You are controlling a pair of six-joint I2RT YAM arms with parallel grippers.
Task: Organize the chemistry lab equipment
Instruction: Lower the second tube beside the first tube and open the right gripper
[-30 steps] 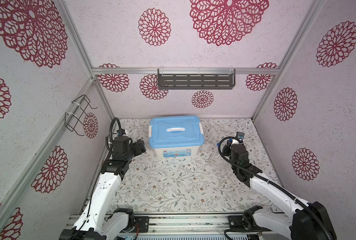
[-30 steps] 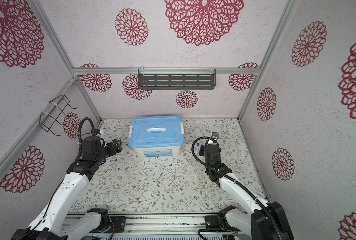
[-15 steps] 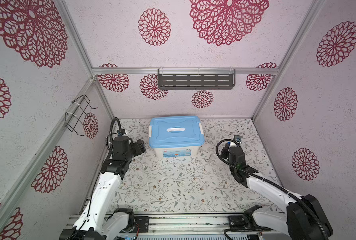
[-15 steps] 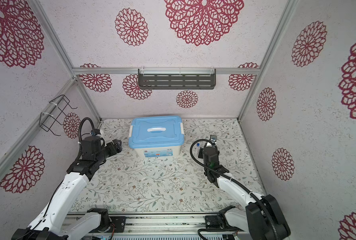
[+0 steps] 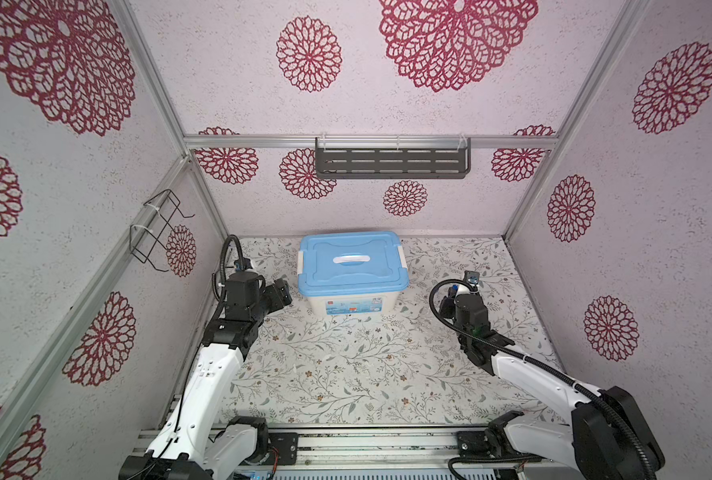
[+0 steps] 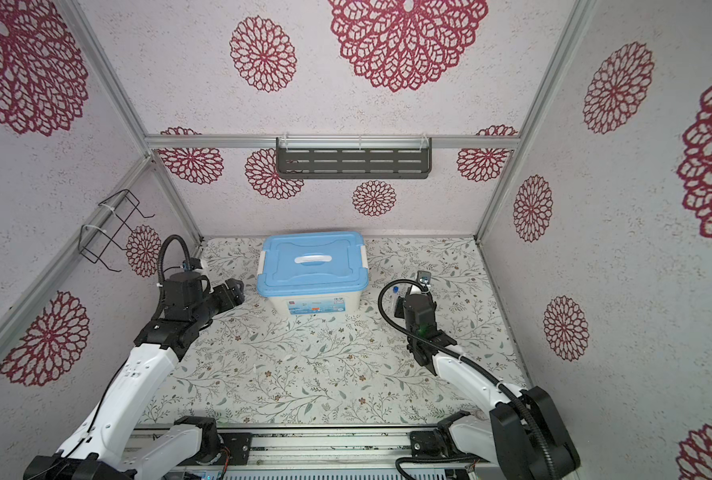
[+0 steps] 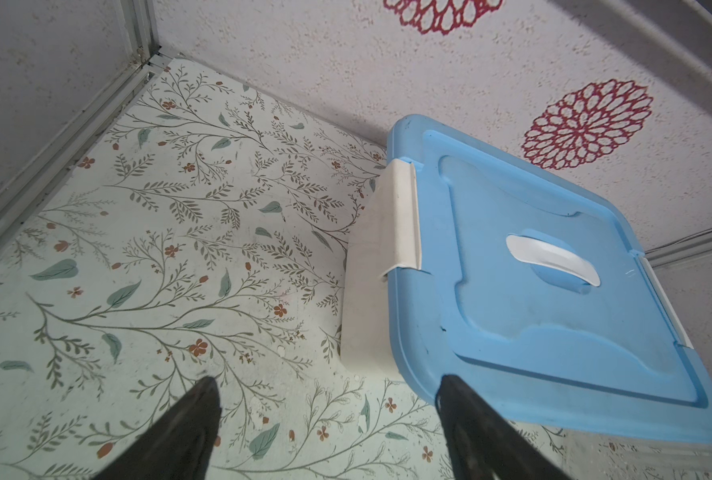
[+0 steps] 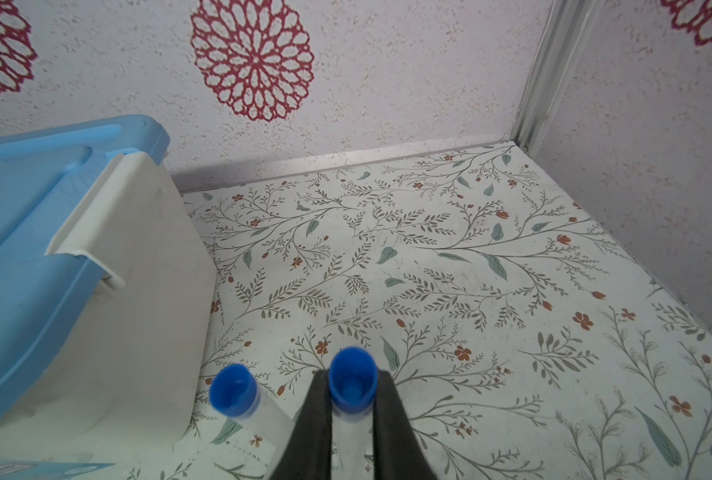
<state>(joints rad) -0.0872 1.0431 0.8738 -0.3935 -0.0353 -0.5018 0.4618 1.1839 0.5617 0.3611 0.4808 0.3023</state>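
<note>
My right gripper is shut on a clear tube with a blue cap, held upright just above the floral table, to the right of the bin. A second clear blue-capped tube stands close beside it, nearer the bin wall. I cannot tell what that tube stands in. In a top view one blue cap peeks out beside the right wrist. My left gripper is open and empty, hovering by the bin's left side. No other equipment is in view.
The large white bin with its blue lid latched shut stands at the back middle of the table. A black slotted shelf hangs on the back wall. A black wire holder hangs on the left wall.
My right arm has shifted slightly to the left and lower, its grip unchanged. The left arm has not moved.
</note>
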